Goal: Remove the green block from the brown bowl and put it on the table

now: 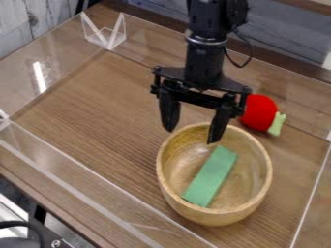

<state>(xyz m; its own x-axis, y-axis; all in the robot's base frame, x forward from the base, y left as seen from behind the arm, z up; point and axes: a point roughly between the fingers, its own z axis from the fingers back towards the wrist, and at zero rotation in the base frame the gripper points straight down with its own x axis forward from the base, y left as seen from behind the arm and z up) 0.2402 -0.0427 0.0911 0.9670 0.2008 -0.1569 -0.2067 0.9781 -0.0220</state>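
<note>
Camera view: showing 1 gripper (pixel 195 130) hanging over the far part of the bowl (pixel 265 167), with 2 fingers spread wide apart, gripping nothing. Showing the block (pixel 211 178) lying inside the bowl, on the bottom, about midway between the right side and the left, not lifting out, not touching either finger. Seeing the red ball (pixel 261 111) sitting on the table (pixel 77 108), just beyond the bowl at upper right.

Risks, judging from here: possibly descending too early, short of the block, and so hitting the far rim with 1 or 2 fingers, tipping or shoving the bowl. Possibly closing off-centre, from poor sideways lining up, and so pushing the block against the wall instead of pinching. Possibly gripping askew, from skipping a small wrist turn, and so twisting the block or letting it slip. Possibly lifting too low on the way out, and so catching the rim and dropping the block back in. Possibly brushing the red ball when swinging right.

Orientation: lying flat or nearly so, long axis running steeply from upper right to lower left in view, 1 short end pointing toward the far rim, the other toward the near rim. Looking about crosswise to the finger spread, slightly skewed; probably suiting a pinch across the narrow width.
</note>
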